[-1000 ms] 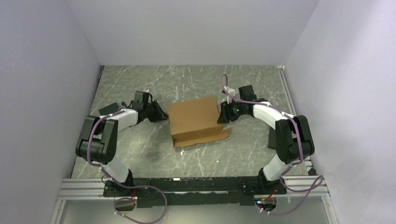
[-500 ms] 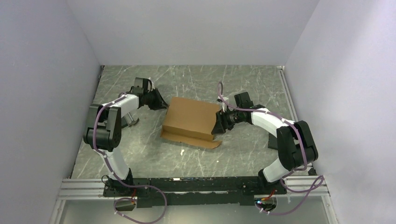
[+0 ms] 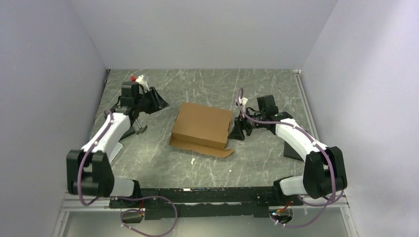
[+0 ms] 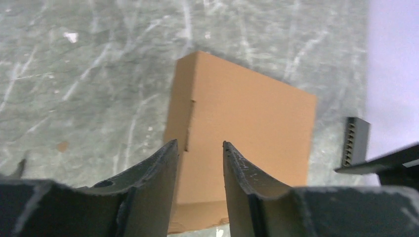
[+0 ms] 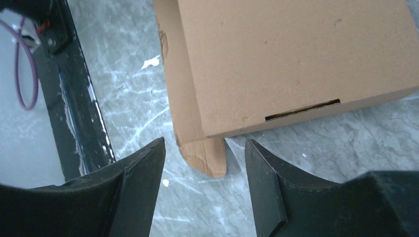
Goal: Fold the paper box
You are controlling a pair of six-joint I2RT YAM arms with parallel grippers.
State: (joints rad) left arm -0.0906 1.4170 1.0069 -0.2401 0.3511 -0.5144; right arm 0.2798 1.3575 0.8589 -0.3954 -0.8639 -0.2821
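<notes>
Paper box point(image 3: 202, 126) lies closed up mid-tabletop point(image 3: 257, 89), one flap sticking out at its near edge. Left hand point(image 3: 159, 101) part open, empty, apart from it. Right hand point(image 3: 237, 132) open, empty, just beside its right side.

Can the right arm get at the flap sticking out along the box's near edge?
Probably yes. The right gripper, jaws open, sits beside the paper box, with the flap straight ahead and only table between. The flap lies flat, so gripping may be awkward.
</notes>
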